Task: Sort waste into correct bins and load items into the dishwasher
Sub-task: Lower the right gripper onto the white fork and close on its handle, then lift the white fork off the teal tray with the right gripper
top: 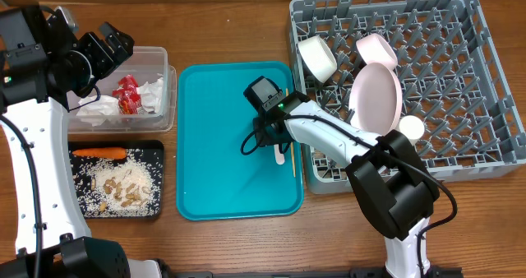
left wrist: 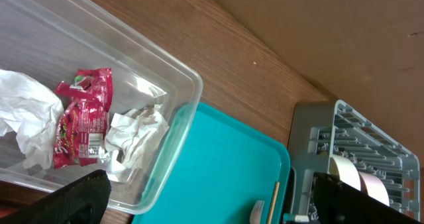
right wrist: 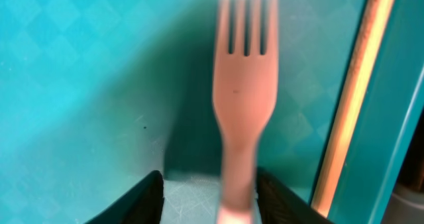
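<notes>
Right gripper (right wrist: pixel 209 184) straddles the fork (right wrist: pixel 245 98); clamped or not, I cannot tell. Waste (top: pixel 127 94) looks binned, plates (top: pixel 376 93) racked; fork and stick (right wrist: pixel 354 98) at its three o'clock remain.

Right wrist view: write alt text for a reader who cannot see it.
A blurred pale fork fills the centre over a teal tray, its handle between the right gripper's black fingers, with a gap on the left. A thin wooden stick runs alongside at the right.
</notes>
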Robot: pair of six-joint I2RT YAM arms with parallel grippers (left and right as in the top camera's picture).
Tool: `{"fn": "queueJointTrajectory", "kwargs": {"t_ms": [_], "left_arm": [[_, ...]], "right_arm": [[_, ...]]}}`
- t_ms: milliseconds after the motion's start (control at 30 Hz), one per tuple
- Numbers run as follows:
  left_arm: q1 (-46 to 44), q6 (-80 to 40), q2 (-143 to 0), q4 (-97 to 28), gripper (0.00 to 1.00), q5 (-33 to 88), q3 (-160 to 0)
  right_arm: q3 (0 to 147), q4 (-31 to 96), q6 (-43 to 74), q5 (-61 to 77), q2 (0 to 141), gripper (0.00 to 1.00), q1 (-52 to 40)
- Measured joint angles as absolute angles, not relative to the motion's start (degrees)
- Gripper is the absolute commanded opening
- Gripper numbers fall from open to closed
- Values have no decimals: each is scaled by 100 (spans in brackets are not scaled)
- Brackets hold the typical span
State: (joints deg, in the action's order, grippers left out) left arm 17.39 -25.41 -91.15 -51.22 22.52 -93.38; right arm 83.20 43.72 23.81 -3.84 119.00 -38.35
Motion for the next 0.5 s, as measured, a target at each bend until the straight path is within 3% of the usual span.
{"fn": "queueJointTrajectory", "kwargs": {"t_ms": [500], "left_arm": [[1741,-2541,-9115,-5124,100,2252,-9338]], "right_arm": [[8320,4375,2375,-386,11900,25,-3833]]}}
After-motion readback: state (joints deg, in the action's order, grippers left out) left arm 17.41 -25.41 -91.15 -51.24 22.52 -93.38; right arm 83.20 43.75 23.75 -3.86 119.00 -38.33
